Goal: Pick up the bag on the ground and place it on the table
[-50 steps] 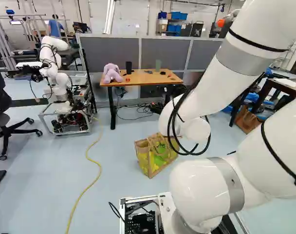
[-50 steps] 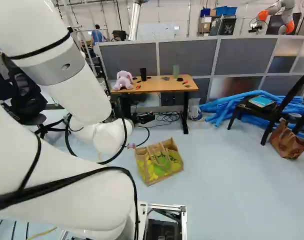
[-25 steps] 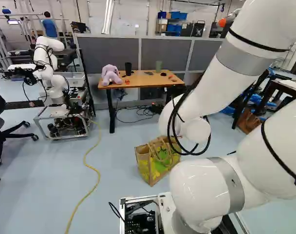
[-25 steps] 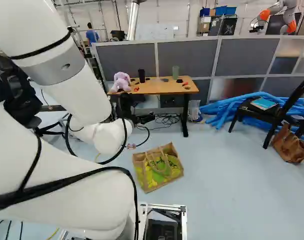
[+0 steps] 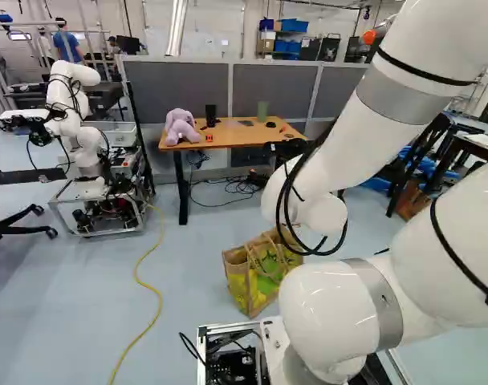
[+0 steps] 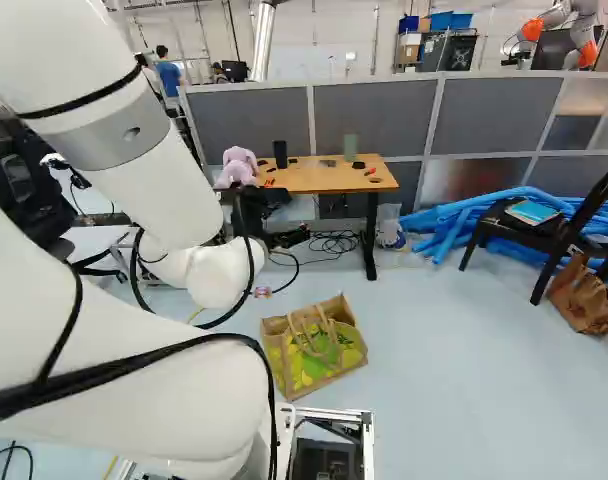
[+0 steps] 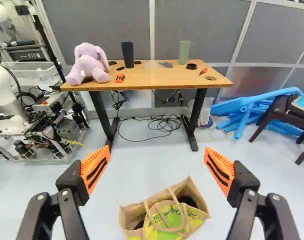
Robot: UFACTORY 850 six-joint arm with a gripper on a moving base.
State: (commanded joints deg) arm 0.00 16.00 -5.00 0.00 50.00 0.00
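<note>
On the floor point(image 6: 454, 370), at the lower middle of the right base view and just right of the middle in the left one, the bag point(image 6: 316, 357) stands upright with its mouth up, partly behind the arm point(image 5: 332, 156) in the left base view. In the wrist view the claw point(image 7: 157, 157) is wide open, nothing between its pads point(image 7: 95, 167). The bag lies ahead of it and low, under its line of aim toward the worktop point(image 6: 319, 178), roughly centred between the two fingers. The bag's long side runs roughly along the line from finger to finger, so closing would probably bunch the handles point(image 7: 148, 214) lengthwise. The next move likely calls for tipping and lowering the claw; coming in too high could miss those soft loops.
</note>
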